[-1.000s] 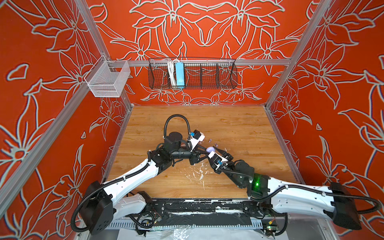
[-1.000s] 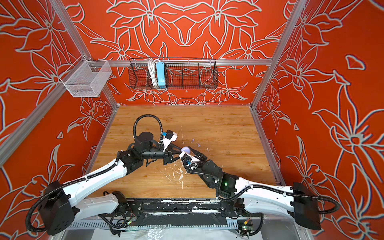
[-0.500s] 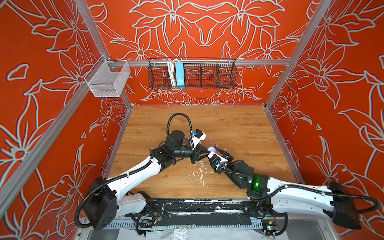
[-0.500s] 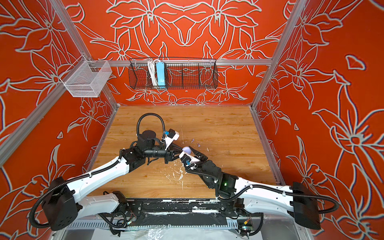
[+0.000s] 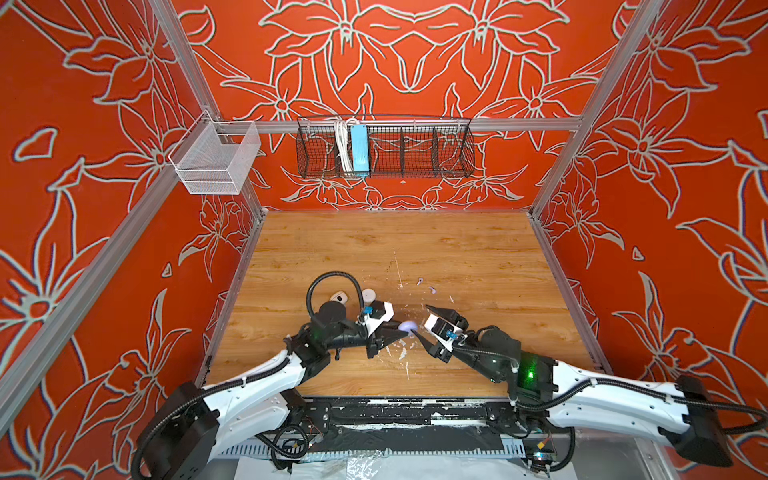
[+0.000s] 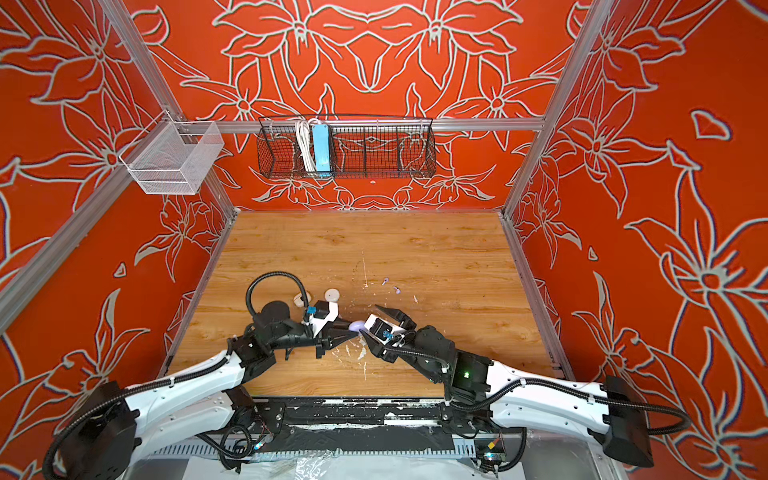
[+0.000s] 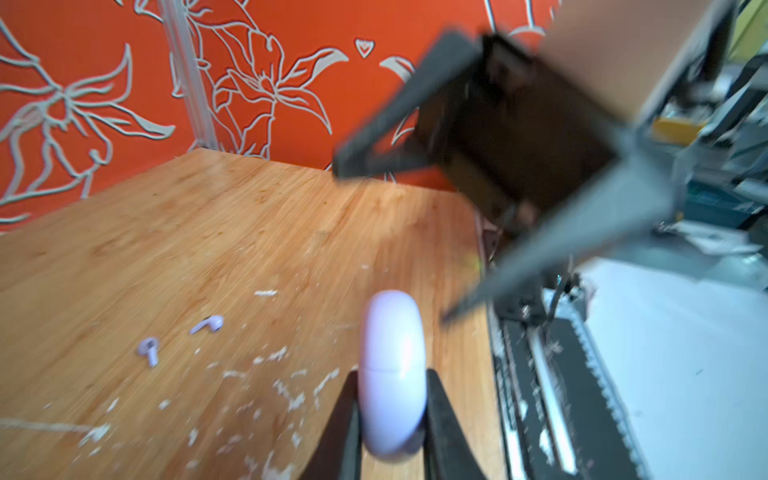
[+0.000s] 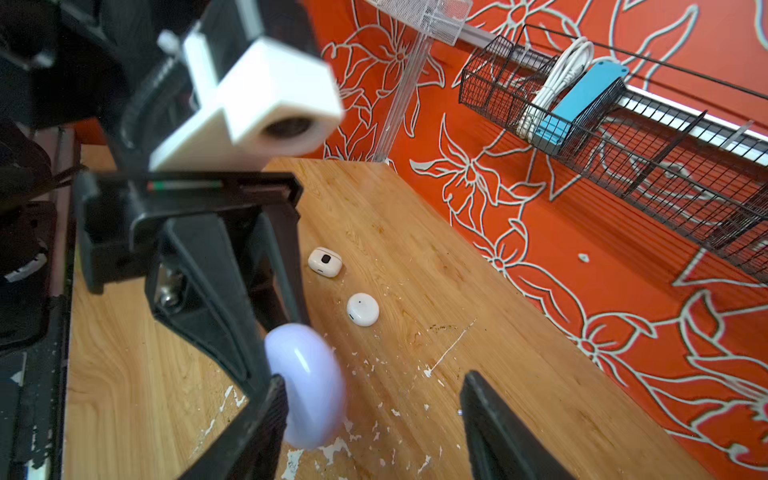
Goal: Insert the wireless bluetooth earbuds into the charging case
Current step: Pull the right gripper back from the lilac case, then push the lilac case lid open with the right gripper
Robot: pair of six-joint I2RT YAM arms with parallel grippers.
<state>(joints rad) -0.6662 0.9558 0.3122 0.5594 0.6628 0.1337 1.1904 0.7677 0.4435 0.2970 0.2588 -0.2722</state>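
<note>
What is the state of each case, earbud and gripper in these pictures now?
Lavender case: closed, gripped on edge.
Left gripper: shut on the lavender case.
Right gripper: open, holding nothing.
Two lavender earbuds: loose on the table.
Two white cases: closed, on the table.

White arms (image 5: pixel 257 380) with black joints, ribbed cables (image 5: pixel 332 274) and green lights (image 5: pixel 530 371).

light: bright, even; faint soft shadows under arms on table (image 5: pixel 415 249) | top views: sharp, walls splay toward edges | left wrist: right gripper (image 7: pixel 390 241) motion-smeared, charging case (image 7: pixel 392 374) soft | right wrist: near parts blurred, glare streak on charging case, wire basket (image 8: pixel 665 166) crisp
</note>
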